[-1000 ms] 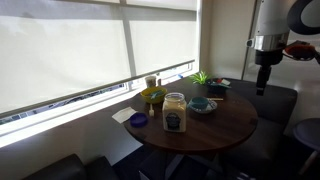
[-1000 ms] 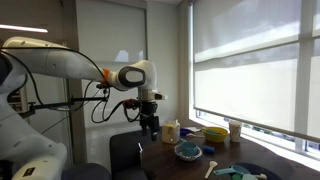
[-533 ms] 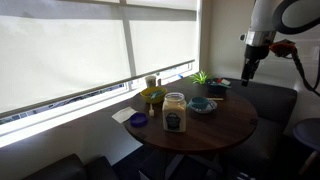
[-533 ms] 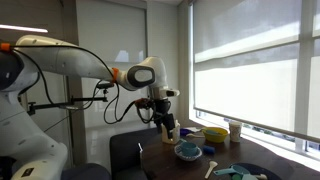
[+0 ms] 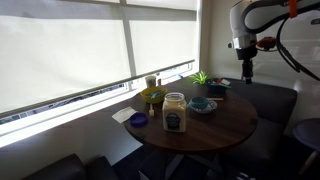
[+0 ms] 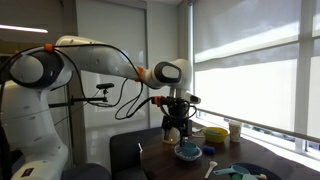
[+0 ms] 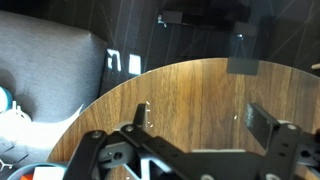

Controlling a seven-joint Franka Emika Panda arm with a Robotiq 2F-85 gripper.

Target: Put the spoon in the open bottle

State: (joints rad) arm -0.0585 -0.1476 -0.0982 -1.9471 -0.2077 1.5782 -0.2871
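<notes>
arm [image 6: 97, 53]: rises from its base, arches over and stretches out sideways, elbow bent | wrist [image 5: 243, 42]: turned downward, close to vertical in both exterior views | gripper [image 5: 248, 79]: points straight down, hangs in the air, touches nothing | jaws: spread apart in the wrist view, nothing held between them

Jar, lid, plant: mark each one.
jar [image 5: 174, 118]: in an exterior view, on its label.
lid [image 5: 139, 120]: in an exterior view, on its blue top.
plant [image 5: 200, 77]: in an exterior view, on its leaves.
</notes>
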